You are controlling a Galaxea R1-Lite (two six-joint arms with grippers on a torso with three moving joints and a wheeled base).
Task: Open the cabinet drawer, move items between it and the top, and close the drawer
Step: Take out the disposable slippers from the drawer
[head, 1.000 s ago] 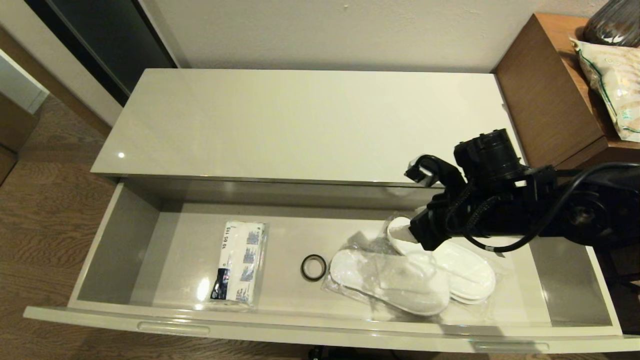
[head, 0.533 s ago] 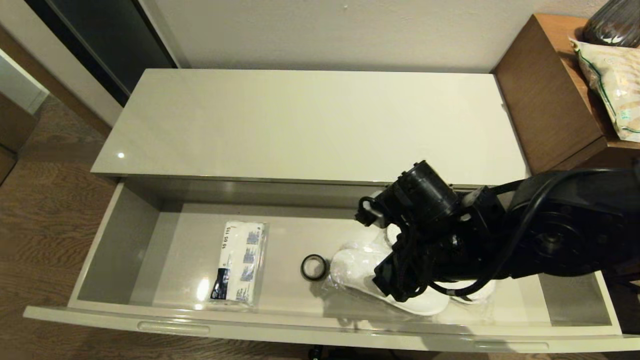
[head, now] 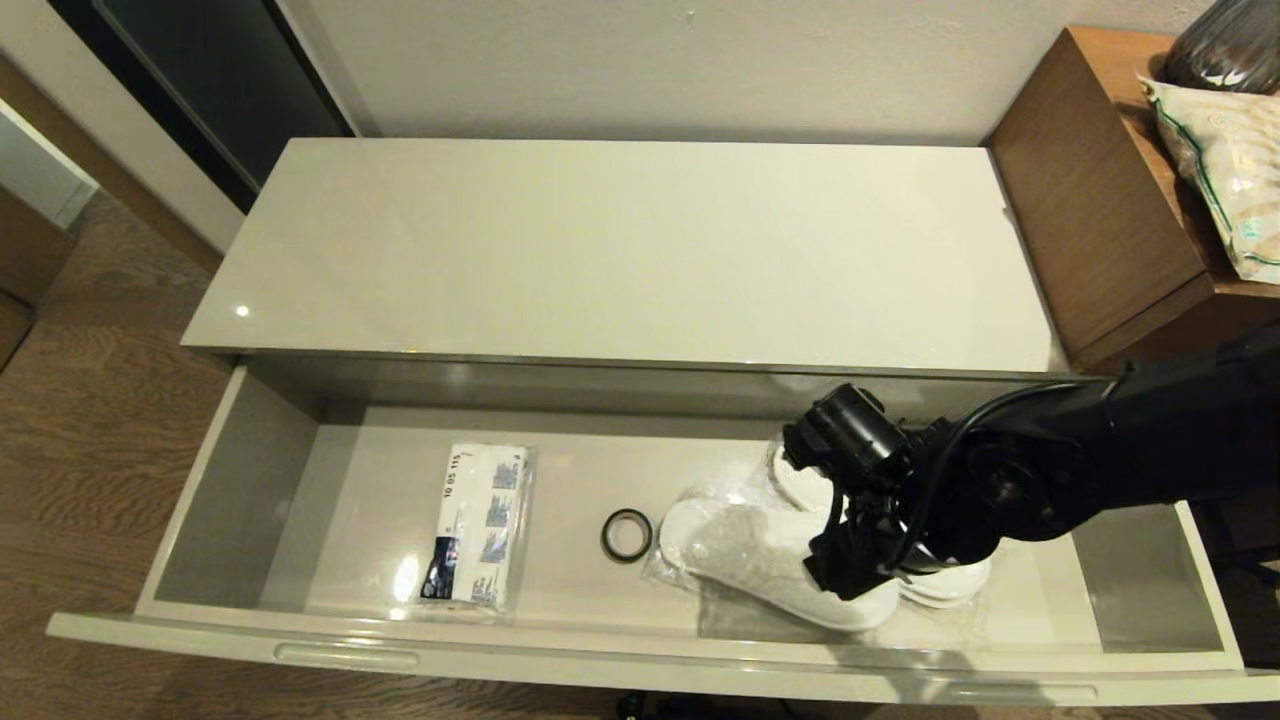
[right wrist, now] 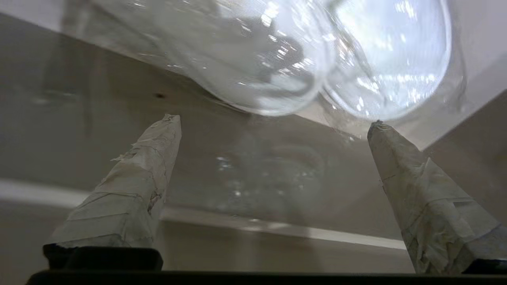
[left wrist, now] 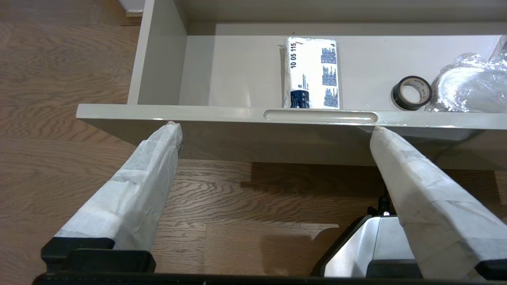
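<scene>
The cabinet drawer [head: 640, 655] stands pulled open. In it lie a flat white packet [head: 475, 525] with blue-black print and two pairs of white slippers [head: 760, 555] in clear bags. My right arm [head: 1000, 480] reaches down into the drawer over the slippers, hiding part of them. The right gripper [right wrist: 274, 122] is open. Both bagged slippers [right wrist: 277, 59] lie just beyond its fingertips, with nothing between them. My left gripper [left wrist: 275, 127] hangs open below the drawer front [left wrist: 198, 113], over the floor. The top [head: 620, 250] is bare.
A small black ring [head: 627, 535] lies between the packet and the slippers. A taller brown wooden desk [head: 1100, 190] with a crinkly bag [head: 1220, 160] stands right of the cabinet. Wood floor [head: 90, 440] lies to the left.
My right arm has come down from the top's front edge into the drawer and turned its wrist over the slippers. The packet, ring and slippers have not moved.
</scene>
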